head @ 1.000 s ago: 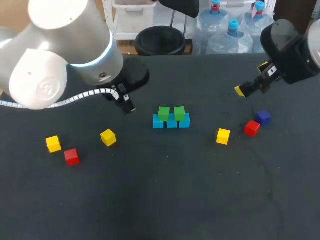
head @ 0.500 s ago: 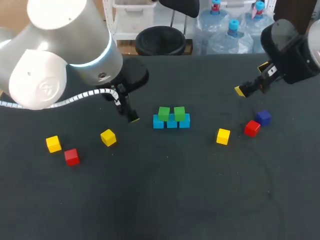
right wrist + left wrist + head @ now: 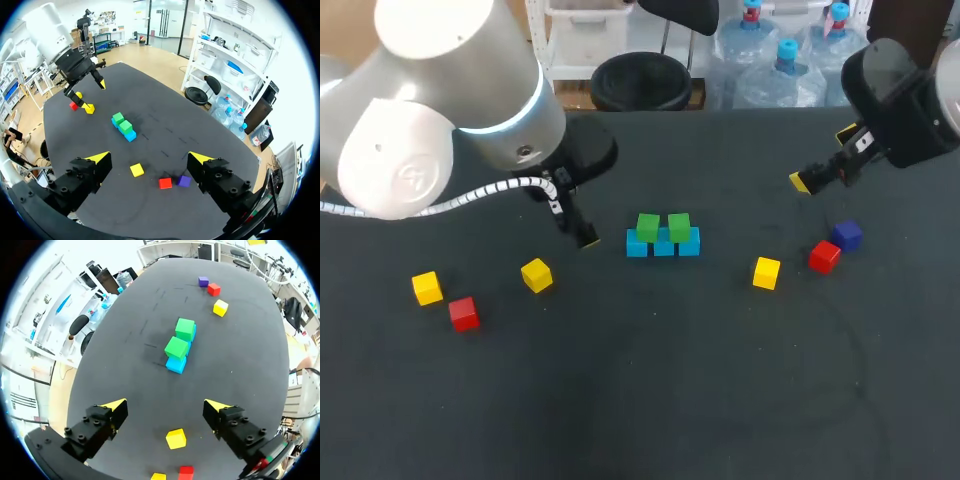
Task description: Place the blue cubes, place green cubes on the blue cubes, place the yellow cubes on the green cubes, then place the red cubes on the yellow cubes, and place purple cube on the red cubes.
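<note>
Stack status, head view: 3 blue cubes [image 3: 663, 246] sit in a row with small gaps at mid-table [image 3: 640, 400]. 2 green cubes [image 3: 648, 226] rest on top of them, side by side. You can count layers 1 and 2 as done, by the look of it.

Not yet placed:
- 3 yellow cubes [image 3: 536, 274]: 2 loose on your left side, 1 on the right.
- 2 red cubes [image 3: 464, 313]: 1 just beside the far-left yellow, 1 on the right, just beside the purple cube [image 3: 847, 235].

Left gripper [image 3: 166, 405]: fingers spread wide, nothing held. It hangs above the table between the stack and the nearer left yellow.

Right gripper [image 3: 149, 157]: also wide open and empty, high over the right side, well apart from every cube.

Next layer is likely yellow. Roughly 5 of 11 cubes are in place.
</note>
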Tool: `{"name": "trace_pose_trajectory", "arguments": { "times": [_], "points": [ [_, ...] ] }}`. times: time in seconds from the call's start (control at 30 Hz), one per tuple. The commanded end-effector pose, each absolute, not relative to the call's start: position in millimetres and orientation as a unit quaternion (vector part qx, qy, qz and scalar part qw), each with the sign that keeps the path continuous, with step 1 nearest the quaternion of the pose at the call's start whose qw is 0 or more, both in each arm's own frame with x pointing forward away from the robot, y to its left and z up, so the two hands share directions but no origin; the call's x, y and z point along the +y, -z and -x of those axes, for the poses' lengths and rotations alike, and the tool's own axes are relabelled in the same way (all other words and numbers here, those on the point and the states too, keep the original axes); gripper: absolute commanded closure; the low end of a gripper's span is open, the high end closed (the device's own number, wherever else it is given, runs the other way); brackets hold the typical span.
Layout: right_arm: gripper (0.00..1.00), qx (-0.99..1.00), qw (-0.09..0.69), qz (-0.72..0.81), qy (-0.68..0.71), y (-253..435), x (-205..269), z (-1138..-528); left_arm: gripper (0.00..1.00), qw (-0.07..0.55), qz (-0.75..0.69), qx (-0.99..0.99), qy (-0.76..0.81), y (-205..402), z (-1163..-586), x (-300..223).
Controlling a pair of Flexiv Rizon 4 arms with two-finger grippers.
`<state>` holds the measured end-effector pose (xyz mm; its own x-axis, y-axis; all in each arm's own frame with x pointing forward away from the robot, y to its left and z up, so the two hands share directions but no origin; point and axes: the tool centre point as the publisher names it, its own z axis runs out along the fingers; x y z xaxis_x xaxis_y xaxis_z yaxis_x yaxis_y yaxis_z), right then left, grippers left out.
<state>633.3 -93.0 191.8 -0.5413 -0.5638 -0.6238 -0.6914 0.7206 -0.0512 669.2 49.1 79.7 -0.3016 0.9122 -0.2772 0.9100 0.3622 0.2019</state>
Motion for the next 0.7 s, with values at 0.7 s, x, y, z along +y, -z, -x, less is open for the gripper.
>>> {"name": "trace_pose_trajectory", "arguments": {
  "times": [0.7],
  "points": [
    [0.0, 0.871, 0.317, 0.362, -0.099, -190.1, -92.8, -631.1, 0.0, 0.174, -0.565, 0.806, -0.002, -79.5, -670.0, 49.4]
  ]
}}
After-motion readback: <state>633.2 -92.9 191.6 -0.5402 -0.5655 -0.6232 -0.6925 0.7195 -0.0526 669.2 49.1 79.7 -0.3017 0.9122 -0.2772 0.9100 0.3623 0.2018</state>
